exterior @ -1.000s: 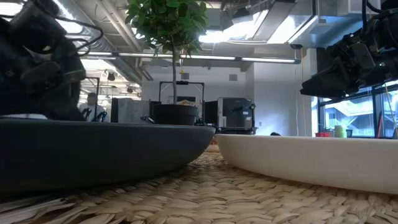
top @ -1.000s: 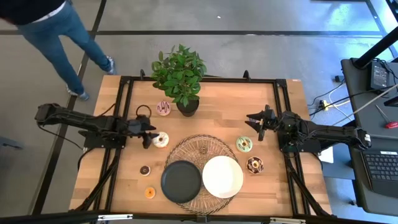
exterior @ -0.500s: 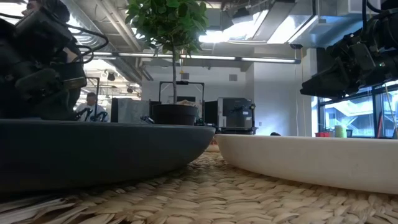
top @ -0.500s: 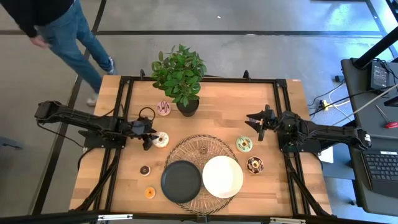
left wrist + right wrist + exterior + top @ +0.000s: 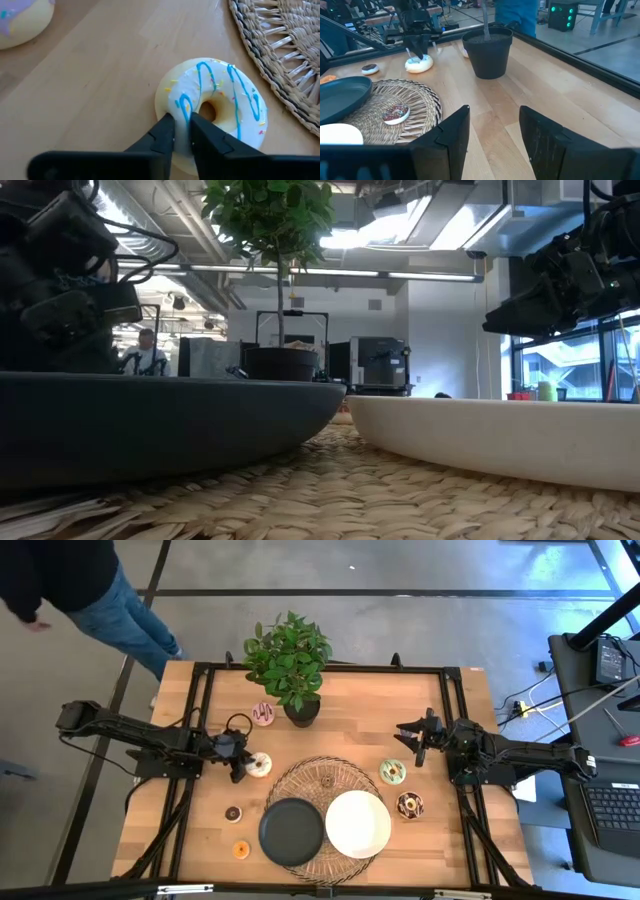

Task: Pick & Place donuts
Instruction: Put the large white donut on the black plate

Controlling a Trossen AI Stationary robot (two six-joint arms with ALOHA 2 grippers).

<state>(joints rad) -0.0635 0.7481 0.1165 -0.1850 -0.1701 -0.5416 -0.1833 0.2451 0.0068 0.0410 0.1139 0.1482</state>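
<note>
White donut [image 5: 212, 107]: beside the woven mat [image 5: 322, 802], its rim pinched by the left gripper [image 5: 182, 131]. Right gripper [image 5: 492, 127]: held open across the mat.

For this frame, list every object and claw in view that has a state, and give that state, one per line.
Left claw: shut on the white-iced ring donut's rim.
White-iced ring donut with blue drizzle: flat on the wooden table, gripped.
Right claw: open, holding nothing.
Mint-green iced donut: flat on table, free.
Chocolate sprinkled donut: flat on table, free.
Round black plate: on woven mat, no donuts.
Round white plate: on woven mat, no donuts.
</note>
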